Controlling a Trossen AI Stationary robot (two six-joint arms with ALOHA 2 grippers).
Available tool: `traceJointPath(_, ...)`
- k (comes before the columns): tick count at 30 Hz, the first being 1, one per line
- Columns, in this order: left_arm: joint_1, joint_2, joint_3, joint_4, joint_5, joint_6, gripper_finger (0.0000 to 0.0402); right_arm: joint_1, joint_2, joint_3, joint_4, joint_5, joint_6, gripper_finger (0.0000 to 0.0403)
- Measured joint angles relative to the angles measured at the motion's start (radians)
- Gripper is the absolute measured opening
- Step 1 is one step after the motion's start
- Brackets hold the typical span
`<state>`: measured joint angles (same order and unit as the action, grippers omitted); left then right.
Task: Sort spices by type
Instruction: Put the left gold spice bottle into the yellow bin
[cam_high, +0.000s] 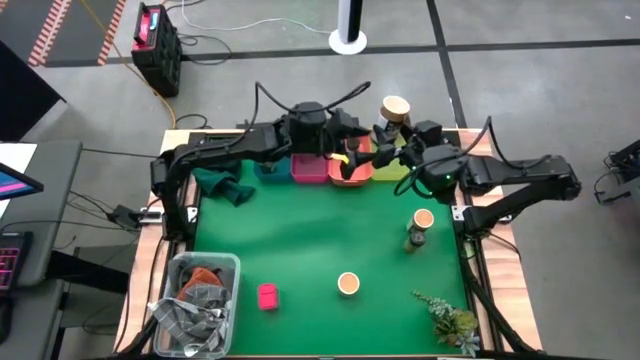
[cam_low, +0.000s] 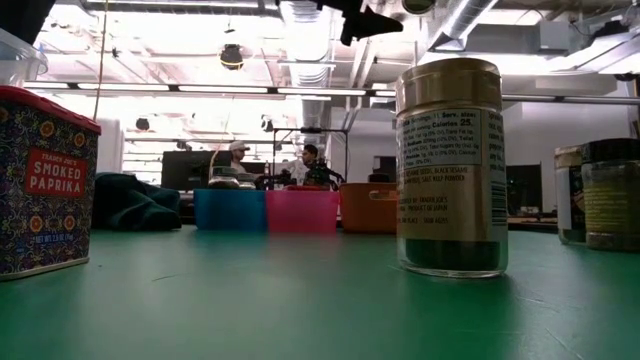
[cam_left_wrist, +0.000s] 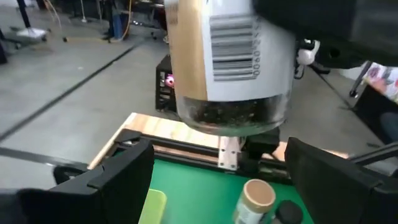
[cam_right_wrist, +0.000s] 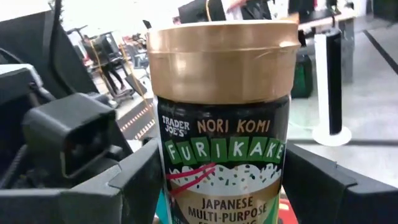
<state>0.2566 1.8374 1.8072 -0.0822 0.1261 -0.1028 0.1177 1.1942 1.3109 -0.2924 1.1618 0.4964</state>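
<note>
My right gripper (cam_high: 393, 126) is shut on a glass spice jar (cam_right_wrist: 224, 149) with a gold lid, held high over the table's far edge behind the bins. My left gripper (cam_left_wrist: 217, 171) is open, level and close in front of that jar. Its fingers stand apart below the jar's bottom (cam_left_wrist: 231, 118) and touch nothing. On the green mat stand a tan-lidded jar (cam_high: 421, 222) with a dark one beside it, a round jar (cam_high: 348, 284) and a pink box (cam_high: 267, 296). The low view shows a paprika tin (cam_low: 40, 180) and a gold-lidded jar (cam_low: 450, 165). My right gripper pinches the jar's glass body (cam_right_wrist: 163, 180) below the lid between its two fingers, one on each side of the label. The fingers come in about level from the table's right side. The jar stands upright in the hold, lifted clear of the table and the bins.
Blue (cam_high: 270, 168), pink (cam_high: 308, 168), orange (cam_high: 352, 172) and yellow-green (cam_high: 392, 168) bins line the far edge. A dark green cloth (cam_high: 222, 184) lies far left, a clear tub of grey cloth (cam_high: 200, 298) near left, a leafy sprig (cam_high: 450, 318) near right.
</note>
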Motion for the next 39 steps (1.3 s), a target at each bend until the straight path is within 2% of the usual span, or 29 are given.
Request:
traceJointPath(3, -0.008, 0.000, 0.000, 0.009, 0.000, -0.024, 0.0346, 0.000, 0.006, 0.000, 0.046, -0.014, -0.055, 0.0306)
traceJointPath(17, -0.021, 0.000, 0.000, 0.103, -0.001, -0.001, 0.0346, 0.013, 0.013, 0.000, 0.107, -0.035, -0.061, 0.0306)
traceJointPath(39, -0.033, 0.001, 0.000, 0.114, 0.008, 0.060, 0.0334, 0.034, 0.013, 0.000, 0.105, -0.048, -0.064, 0.0306)
